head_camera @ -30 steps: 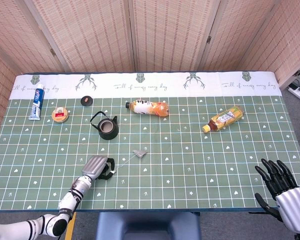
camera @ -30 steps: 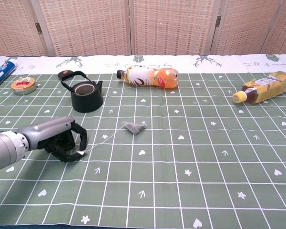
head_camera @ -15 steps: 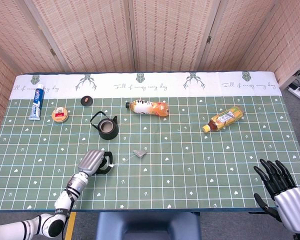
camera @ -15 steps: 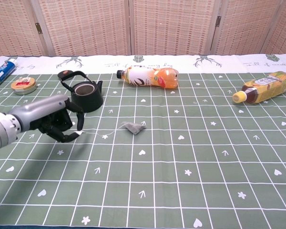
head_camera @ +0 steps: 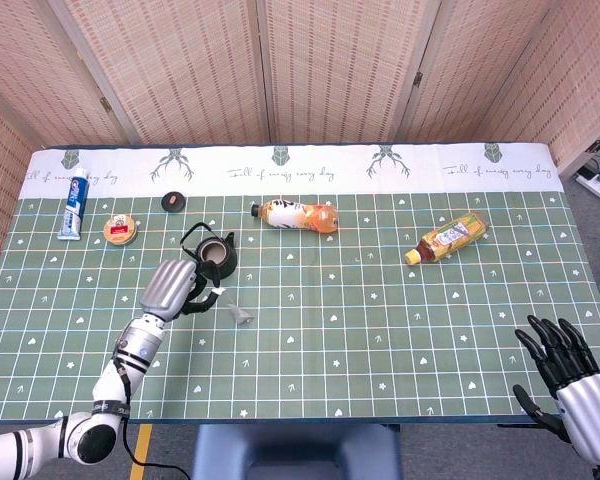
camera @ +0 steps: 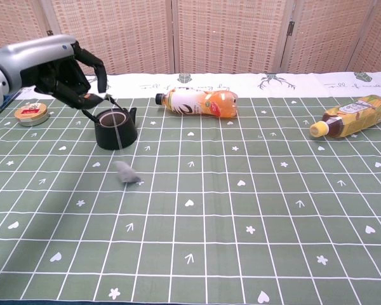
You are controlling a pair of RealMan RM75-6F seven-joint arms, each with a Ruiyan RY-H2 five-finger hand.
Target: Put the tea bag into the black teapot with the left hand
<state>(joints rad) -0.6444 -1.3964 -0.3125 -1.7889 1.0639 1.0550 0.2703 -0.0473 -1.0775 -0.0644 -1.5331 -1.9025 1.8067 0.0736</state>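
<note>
My left hand (head_camera: 175, 286) (camera: 63, 70) is raised over the table and pinches the paper tag of the tea bag's string. Below it the grey tea bag (head_camera: 242, 316) (camera: 126, 172) dangles on the string, blurred by motion, in front and to the right of the black teapot (head_camera: 217, 257) (camera: 116, 129). The teapot stands upright with its top open, just behind the hand. Its small round lid (head_camera: 172, 201) lies further back. Open and empty, my right hand (head_camera: 563, 372) stays at the near right edge in the head view only.
An orange bottle (head_camera: 298, 214) (camera: 199, 103) lies behind the teapot to the right. A yellow bottle (head_camera: 446, 238) (camera: 352, 116) lies at the far right. A round tin (head_camera: 120, 230) (camera: 31, 114) and a toothpaste tube (head_camera: 74, 206) sit at the left.
My left hand has risen and moved back toward the teapot with the string tag. The tea bag has left the table and swung left, now hanging under the hand.
</note>
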